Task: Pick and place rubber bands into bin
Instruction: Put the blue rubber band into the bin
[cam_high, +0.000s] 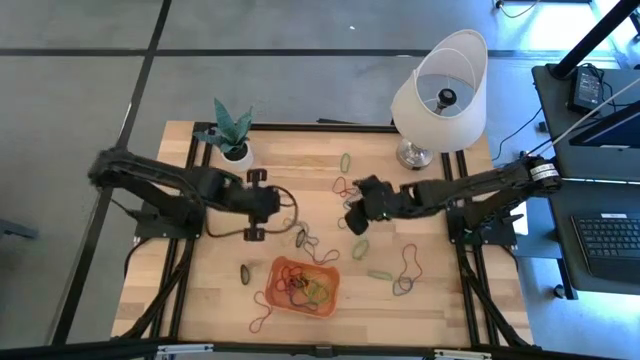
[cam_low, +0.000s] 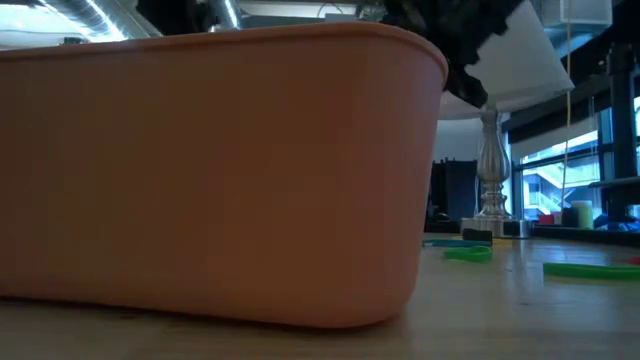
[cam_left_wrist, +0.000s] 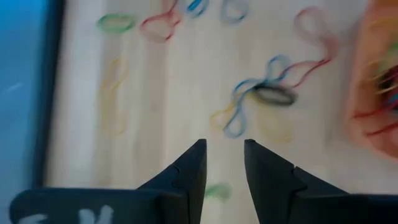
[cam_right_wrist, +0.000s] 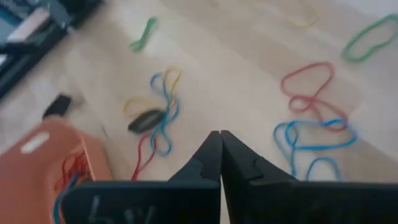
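The orange bin (cam_high: 303, 285) stands near the table's front edge with several rubber bands in it; in the low view its wall (cam_low: 200, 170) fills most of the picture. More rubber bands lie loose on the wood: a tangled cluster (cam_high: 308, 240) just beyond the bin, also visible as the cluster (cam_left_wrist: 267, 93) and the cluster (cam_right_wrist: 155, 118), and red and blue loops (cam_right_wrist: 314, 118). My left gripper (cam_left_wrist: 224, 149) hovers open left of the cluster, also seen from above (cam_high: 280, 208). My right gripper (cam_right_wrist: 219, 140) is shut with nothing visible between its fingers, raised right of the cluster (cam_high: 352, 222).
A white plant pot (cam_high: 235, 150) stands at the back left and a lamp (cam_high: 440, 95) at the back right. Loose bands lie right of the bin (cam_high: 405, 270), at the front left (cam_high: 262, 320) and near the far edge (cam_high: 345, 160). Green bands (cam_low: 468, 254) show beside the bin.
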